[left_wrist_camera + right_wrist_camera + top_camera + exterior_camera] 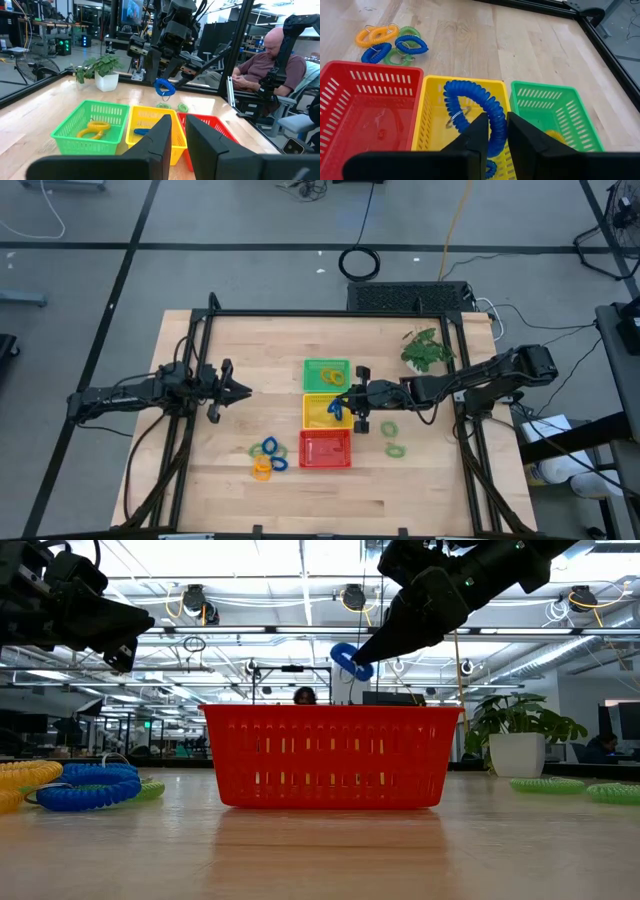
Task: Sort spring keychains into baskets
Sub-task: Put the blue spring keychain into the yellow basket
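Three baskets stand in a row at mid-table: green, yellow and red. My right gripper is above the yellow basket, shut on a blue spring keychain. Two orange-yellow keychains lie in the green basket, and a blue one lies in the yellow basket. Several blue, orange and green keychains lie on the table to the left of the red basket. Two green ones lie to its right. My left gripper is shut and empty, raised to the left of the baskets. My right gripper pinches one stretch of the blue keychain's coil between its two fingers. The fingers slant down from the table's right side. The rest of the loop sticks out beyond the fingertips, lifted clear above the yellow basket.
A potted plant stands at the far right of the table. A black frame rail runs along the far edge. A seated person is beyond the table's right side. Bare wood lies at the near and left parts.
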